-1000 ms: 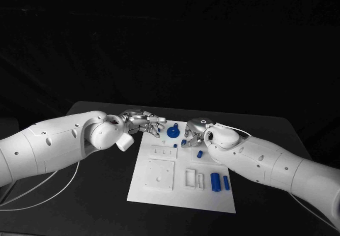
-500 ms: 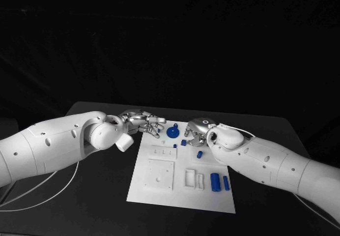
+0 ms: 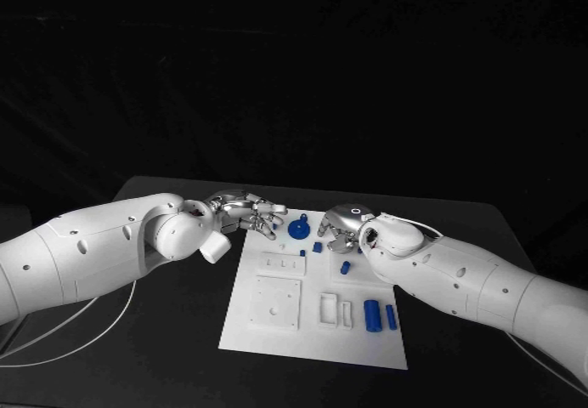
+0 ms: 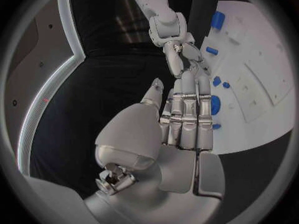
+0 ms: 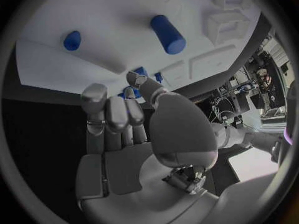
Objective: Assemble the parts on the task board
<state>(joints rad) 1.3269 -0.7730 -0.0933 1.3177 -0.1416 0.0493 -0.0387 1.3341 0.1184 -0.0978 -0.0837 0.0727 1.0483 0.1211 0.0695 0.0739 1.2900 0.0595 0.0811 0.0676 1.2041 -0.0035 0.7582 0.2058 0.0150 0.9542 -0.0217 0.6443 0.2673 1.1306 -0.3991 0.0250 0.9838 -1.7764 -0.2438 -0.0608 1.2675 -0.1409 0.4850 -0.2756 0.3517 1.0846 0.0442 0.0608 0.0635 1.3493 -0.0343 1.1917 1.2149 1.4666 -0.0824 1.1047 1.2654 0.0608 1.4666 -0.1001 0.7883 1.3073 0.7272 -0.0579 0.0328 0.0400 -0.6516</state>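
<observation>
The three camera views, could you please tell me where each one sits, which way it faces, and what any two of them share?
Head view: on the robot's head, looking down at the task board; both white arms, left hand and right hand show.
Left wrist view: behind the left hand, facing the board; the right hand shows too.
Right wrist view: behind the right hand, facing the board.
Shared: all three show the board and blue parts.

A robotics lab or test cell: a black worktop (image 3: 172,289) stands before a black backdrop (image 3: 294,93), and the white task board (image 3: 282,323) lies at its middle. In the right wrist view, cabled equipment (image 5: 239,102) stands beyond the worktop's edge.
</observation>
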